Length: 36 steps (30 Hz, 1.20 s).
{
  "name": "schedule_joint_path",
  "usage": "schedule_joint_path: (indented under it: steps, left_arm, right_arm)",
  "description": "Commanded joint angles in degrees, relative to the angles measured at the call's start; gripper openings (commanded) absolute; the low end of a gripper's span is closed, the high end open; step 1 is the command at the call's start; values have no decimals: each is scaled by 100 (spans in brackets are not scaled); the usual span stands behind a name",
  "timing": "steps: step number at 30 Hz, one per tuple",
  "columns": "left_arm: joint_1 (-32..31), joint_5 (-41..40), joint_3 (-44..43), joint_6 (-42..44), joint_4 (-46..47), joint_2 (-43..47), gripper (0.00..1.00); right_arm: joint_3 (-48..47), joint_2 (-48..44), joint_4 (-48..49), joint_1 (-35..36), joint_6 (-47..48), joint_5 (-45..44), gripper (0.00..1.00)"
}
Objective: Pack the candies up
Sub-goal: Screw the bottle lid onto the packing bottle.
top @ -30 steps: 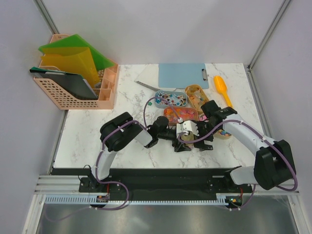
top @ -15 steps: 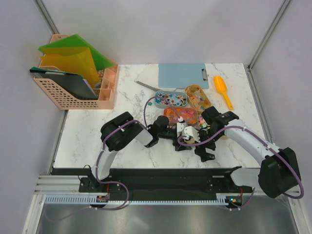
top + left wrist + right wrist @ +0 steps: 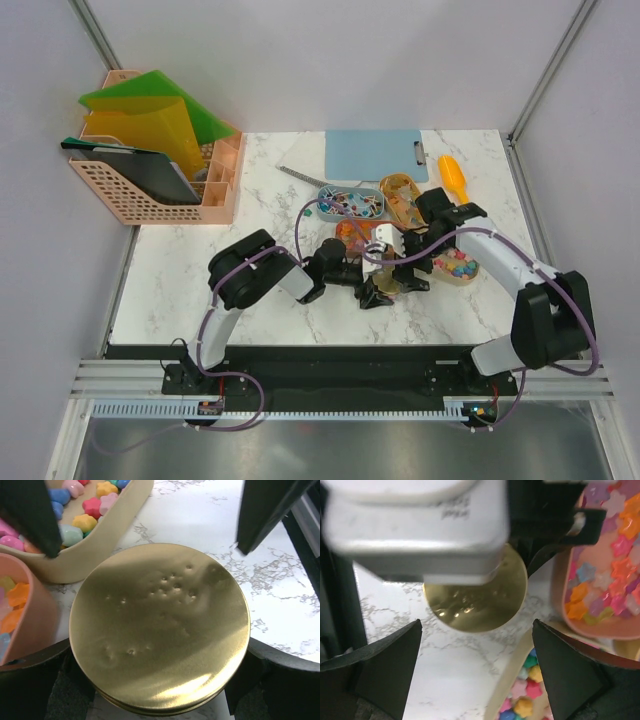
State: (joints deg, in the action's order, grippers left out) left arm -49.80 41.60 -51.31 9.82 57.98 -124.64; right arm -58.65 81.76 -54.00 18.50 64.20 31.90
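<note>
A round gold lid (image 3: pixel 159 627) fills the gap between my left gripper's (image 3: pixel 159 672) dark fingers, which press on its two sides. It rests on the marble. My right gripper (image 3: pixel 477 680) hangs open just above it (image 3: pixel 480 600), with nothing between its wide fingers (image 3: pixel 270 510). Pastel candies (image 3: pixel 85 515) lie in a cream tray (image 3: pixel 455 268) just right of the lid. Orange-red candies (image 3: pixel 615 575) fill a pink tray (image 3: pixel 362 235) behind it. Wrapped candies (image 3: pixel 350 203) sit in a grey-blue tray.
An orange tray (image 3: pixel 403 192) and the long orange scoop (image 3: pixel 455 182) lie at the back right, beside a blue clipboard (image 3: pixel 375 155). A peach basket with folders (image 3: pixel 160 150) stands at the back left. The left wrist's white camera housing (image 3: pixel 415 525) looms close over the right gripper.
My right gripper dipped toward the near edge, then swung back up over the gold lid, between the trays. The left arm has not moved.
</note>
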Motion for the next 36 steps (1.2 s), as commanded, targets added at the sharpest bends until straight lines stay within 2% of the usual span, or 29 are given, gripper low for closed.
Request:
schedule_joint_path:
  steps: [1, 9, 13, 18, 25, 31, 35, 36]
  left_arm:
    - [85, -724, 288, 98, -1236, -500, 2]
    - [93, -803, 288, 125, -1227, -553, 2]
    - [93, -785, 244, 116, -1227, -579, 2]
    - [111, -785, 218, 107, -1253, -597, 2]
    - [111, -785, 218, 72, -1280, -579, 2]
    - [111, -785, 218, 72, -1298, -579, 2]
    - [111, -785, 209, 63, -1298, -579, 2]
    - [111, -794, 209, 63, -1298, -579, 2]
  right_arm:
    - [-462, 419, 206, -22, 759, 466, 98]
    - [-973, 1018, -866, -4, 1928, 466, 98]
    - [-859, 983, -955, 65, 2008, 466, 98]
    - [-683, 930, -920, 180, 2008, 510, 98]
    - [-393, 790, -16, 365, 1411, 414, 98]
    - [-314, 816, 30, 391, 1393, 299, 98]
    - [-305, 824, 38, 391, 1165, 273, 89]
    - [-287, 807, 47, 391, 1121, 273, 84]
